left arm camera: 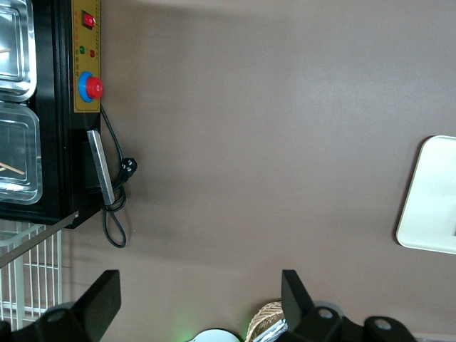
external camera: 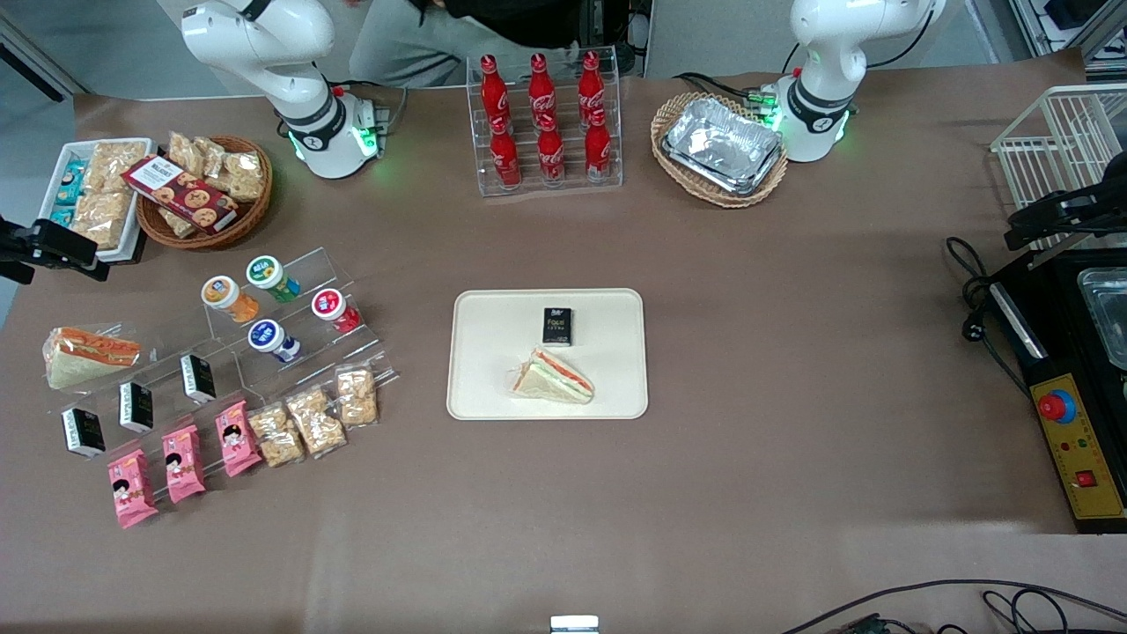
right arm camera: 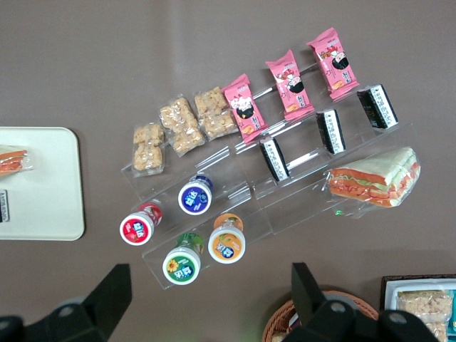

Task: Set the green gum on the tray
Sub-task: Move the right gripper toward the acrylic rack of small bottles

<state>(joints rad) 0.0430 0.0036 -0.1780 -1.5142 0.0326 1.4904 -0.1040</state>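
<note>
Green-bodied and white-lidded, the green gum point(external camera: 270, 276) is seen untouched on the clear acrylic display stand point(right arm camera: 285, 199), beside the orange gum bottle point(external camera: 227, 298); nothing of the task is judged done, so approach, grasp and transfer are all left. The gripper point(right arm camera: 206, 303) is held high above the stand, its jaws spread apart and empty. On the cream tray point(external camera: 493, 387), a wrapped sandwich point(external camera: 553, 377) and a small black packet point(external camera: 557, 326) are already carried.

Green gum point(external camera: 271, 276) on rack beside orange bottle point(external camera: 228, 298), tray point(external camera: 493, 396) well apart, gripper point(right arm camera: 206, 299) above
</note>
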